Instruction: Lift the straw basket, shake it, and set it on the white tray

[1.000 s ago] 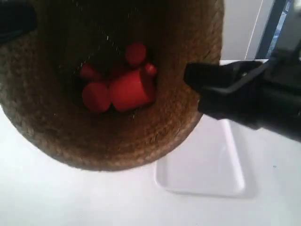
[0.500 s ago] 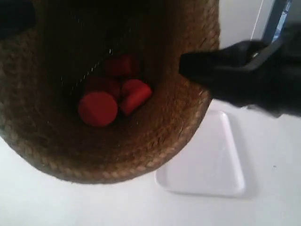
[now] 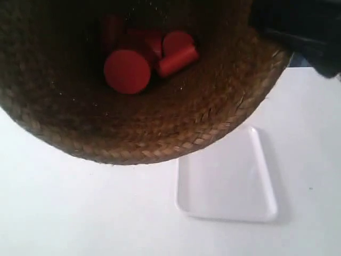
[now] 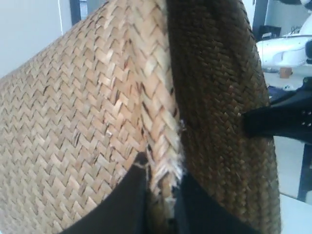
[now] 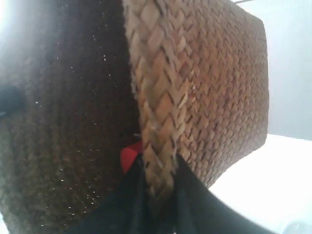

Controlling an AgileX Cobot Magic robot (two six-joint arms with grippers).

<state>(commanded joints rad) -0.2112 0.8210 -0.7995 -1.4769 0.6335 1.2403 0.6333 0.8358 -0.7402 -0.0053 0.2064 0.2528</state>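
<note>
Basket [image 3: 160, 122]: off the worktop [image 3: 80, 213], held high and close under the exterior camera. It is tipped so that its mouth faces that camera. Several red pieces [image 3: 128, 72], round-ended and apparently short cylinders, lie bunched in the dark bottom.

Left tool [image 4: 162, 170]: clenched on the braided rim, one finger on the inner wall and one on the outer. Right tool [image 5: 157, 168]: the same pinch on the rim, with a bit of red showing just inside its fingers. In the left wrist view a second black tool sits on the far side of the rim, so the two grips look opposed across the mouth.

Why this hold (judgement): the basket shows no handles, and the thick rim is the only edge narrow enough to pinch. Two opposed pinches stop a wide, flexible body from swinging or folding during a shake.

Tray [image 3: 229, 186]: flat on the worktop below the basket. Its far end is hidden behind the rim and its visible part is bare.

Stage (judgement): lift done, shaking likely under way, set-down not yet done. The basket needs levelling before it is lowered, or the base will land on one edge. The tray looks only slightly wider than the base, so little sideways error can be allowed.

Risk: tipping further could roll the red pieces out.
</note>
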